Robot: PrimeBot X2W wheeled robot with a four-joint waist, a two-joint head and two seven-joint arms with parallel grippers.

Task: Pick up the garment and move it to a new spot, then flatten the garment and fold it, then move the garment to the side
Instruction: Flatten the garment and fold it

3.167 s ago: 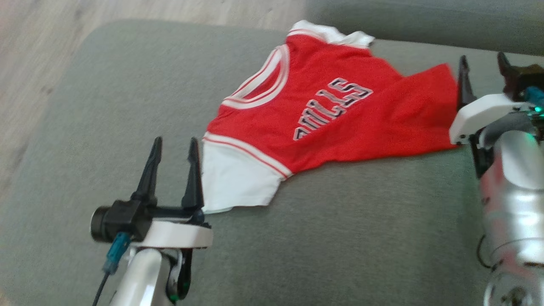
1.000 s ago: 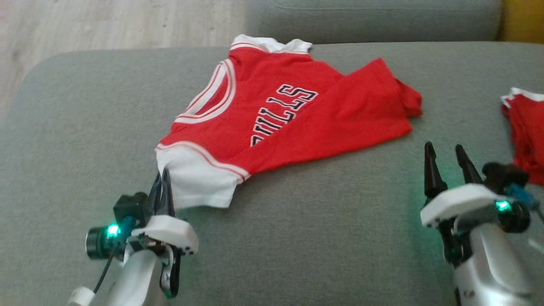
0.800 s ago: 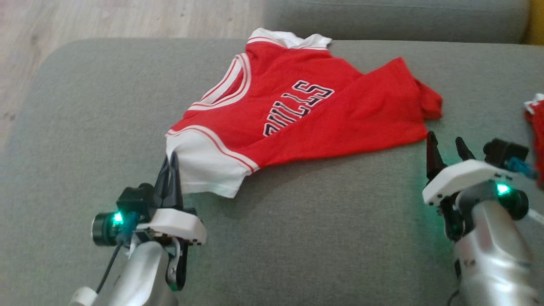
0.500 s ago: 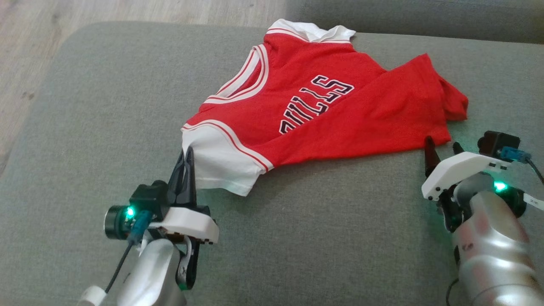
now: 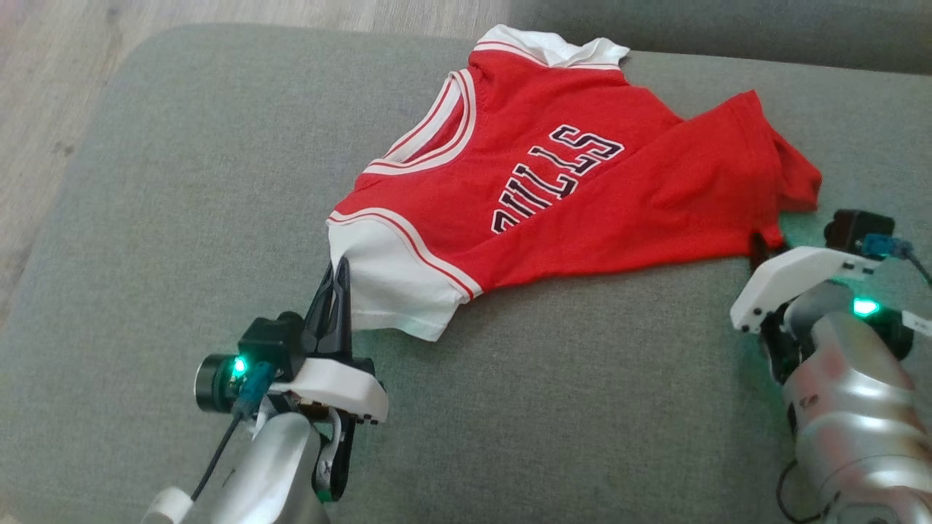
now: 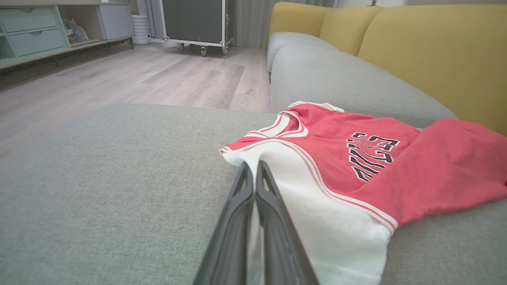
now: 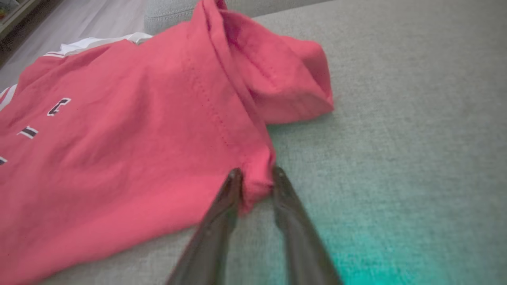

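Observation:
A red jersey [image 5: 582, 182] with white sleeves and dark lettering lies spread on the grey sofa seat [image 5: 182, 182]. My left gripper [image 5: 338, 271] is at its near white sleeve. In the left wrist view that gripper [image 6: 252, 168] is shut, with the white sleeve edge of the jersey [image 6: 356, 158] pinched between its fingers. My right gripper [image 5: 763, 244] has reached the jersey's right red hem corner. In the right wrist view its fingers [image 7: 256, 174] stand a little apart with the bunched corner of the jersey [image 7: 119, 138] between them.
Another grey seat section runs along the far edge of the seat. Wood floor [image 5: 44, 109] lies beyond the seat's left edge. Yellow back cushions [image 6: 435, 47], a wheeled case [image 6: 194, 19] and teal drawers [image 6: 27, 27] stand farther off.
The head camera has shifted. My left gripper, open beside the sleeve 3.2 s ago, is now shut on it. My right gripper has moved down and back until its fingers straddle the hem corner.

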